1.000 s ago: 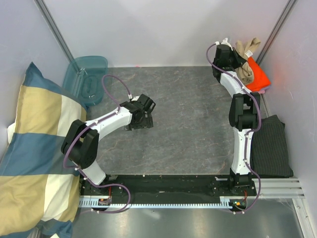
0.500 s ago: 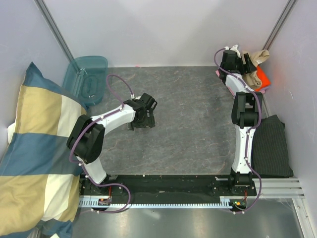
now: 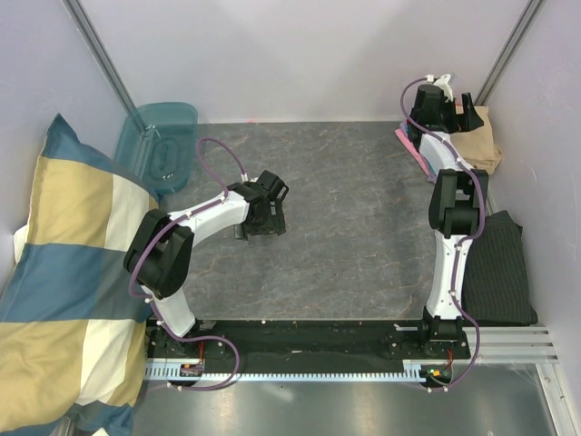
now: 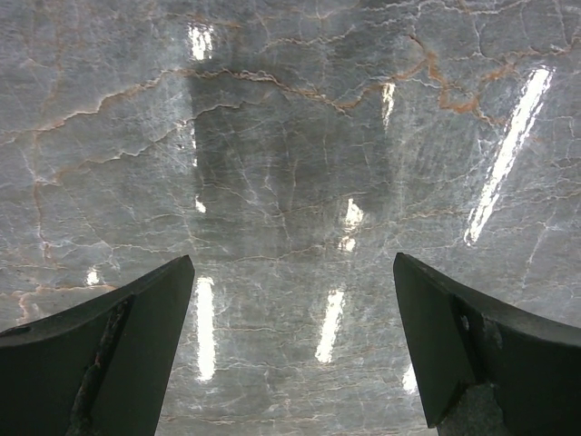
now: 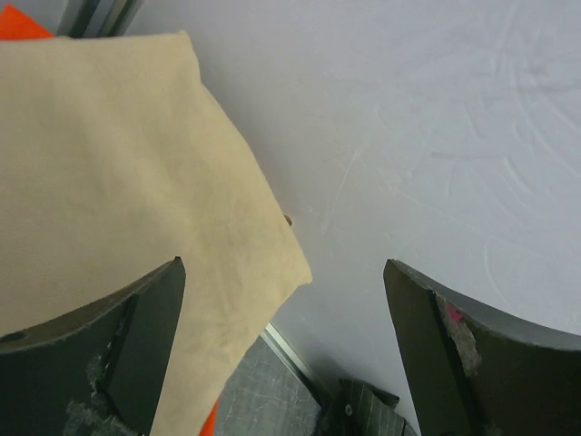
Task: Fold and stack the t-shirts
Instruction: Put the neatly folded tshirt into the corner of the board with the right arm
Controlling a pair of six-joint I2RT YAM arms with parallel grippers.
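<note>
Tan t-shirt (image 3: 477,141) lying on top of the pile in the far right corner of the table (image 3: 354,218), both tools spread wide and empty.

The shirt is plain beige cotton, flat and smooth, a roughly square packet with one clean corner showing in the right wrist view. A sliver of the orange t-shirt (image 5: 22,20) peeps out from beneath it, and the pink t-shirt (image 3: 408,145) shows as a thin strip along the pile's left edge. The right gripper (image 3: 452,98) hangs just over the pile's far left side, jaws apart, holding nothing. The left gripper (image 4: 290,354) hovers over bare marble-patterned tabletop near the middle, jaws likewise apart and empty.
</note>
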